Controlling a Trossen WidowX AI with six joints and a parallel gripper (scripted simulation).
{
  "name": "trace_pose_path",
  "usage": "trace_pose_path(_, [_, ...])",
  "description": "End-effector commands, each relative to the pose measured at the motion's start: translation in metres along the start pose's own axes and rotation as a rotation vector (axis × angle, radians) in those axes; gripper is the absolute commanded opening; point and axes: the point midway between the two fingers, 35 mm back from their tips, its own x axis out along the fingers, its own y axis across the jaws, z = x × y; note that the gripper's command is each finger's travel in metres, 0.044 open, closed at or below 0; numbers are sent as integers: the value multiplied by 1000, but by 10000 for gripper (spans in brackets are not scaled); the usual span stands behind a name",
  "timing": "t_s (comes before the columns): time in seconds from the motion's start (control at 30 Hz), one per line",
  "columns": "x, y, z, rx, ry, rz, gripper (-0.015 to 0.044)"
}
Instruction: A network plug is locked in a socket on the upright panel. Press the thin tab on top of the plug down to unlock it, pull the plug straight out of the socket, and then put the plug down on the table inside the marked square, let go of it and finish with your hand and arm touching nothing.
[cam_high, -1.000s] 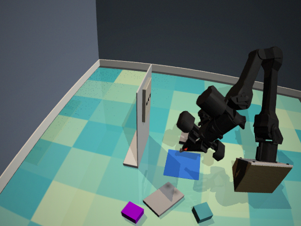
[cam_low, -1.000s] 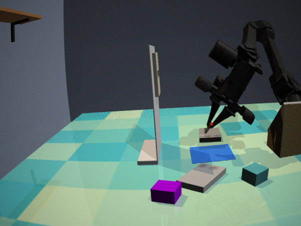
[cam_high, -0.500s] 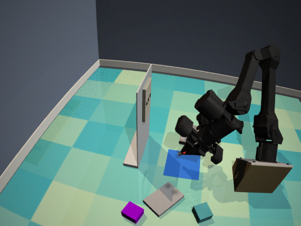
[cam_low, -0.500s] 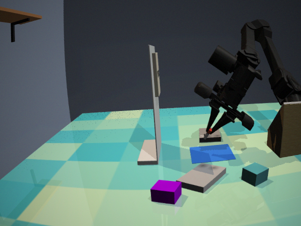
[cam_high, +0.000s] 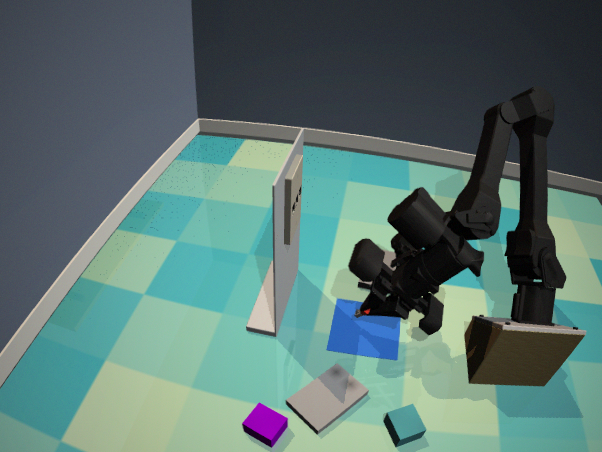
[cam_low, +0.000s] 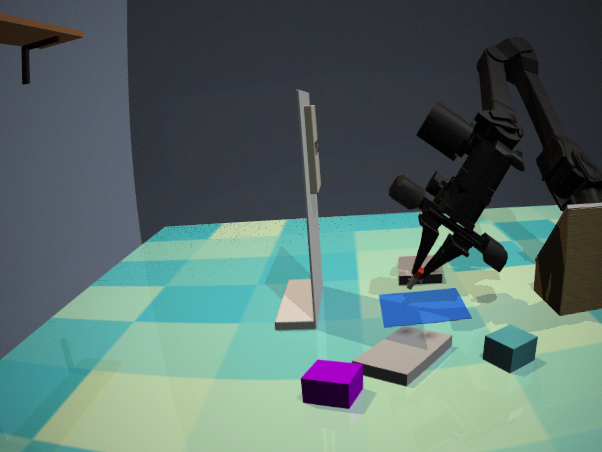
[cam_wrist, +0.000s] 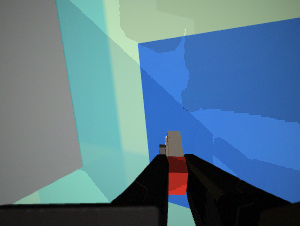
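The network plug, a small grey block (cam_wrist: 174, 143) (cam_low: 411, 284) (cam_high: 358, 313) with a red rear part, is out of the panel's socket and held at the fingertips. My gripper (cam_wrist: 174, 163) (cam_low: 421, 270) (cam_high: 367, 311) is shut on it, pointing steeply down and tilted toward the panel. The plug hangs a little above the table, near the back left part of the blue marked square (cam_high: 375, 345) (cam_low: 425, 315) (cam_wrist: 250, 65). The thin tab shows at the plug's left side in the wrist view. The upright panel (cam_high: 286, 280) (cam_low: 312, 240) (cam_wrist: 35, 90) stands left of the square, with a beige socket plate (cam_high: 288, 215) (cam_low: 312, 150) on it.
A flat grey slab (cam_high: 325, 400) (cam_low: 405, 355) lies in front of the square. Another grey block (cam_low: 406, 265) lies behind it, partly hidden by the fingers. A purple block (cam_high: 265, 424) (cam_low: 330, 385) and a teal block (cam_high: 406, 424) (cam_low: 510, 347) lie toward the front.
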Motion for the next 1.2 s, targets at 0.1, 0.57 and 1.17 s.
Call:
trace_pose_path(0.1, [5,-8,-1,-15,4,-8,0])
trace_pose_path(0.57, [15,-17,1,-17,0,-5,0])
trace_pose_path(1.17, [22,-19,5,-18,-2,-3,0])
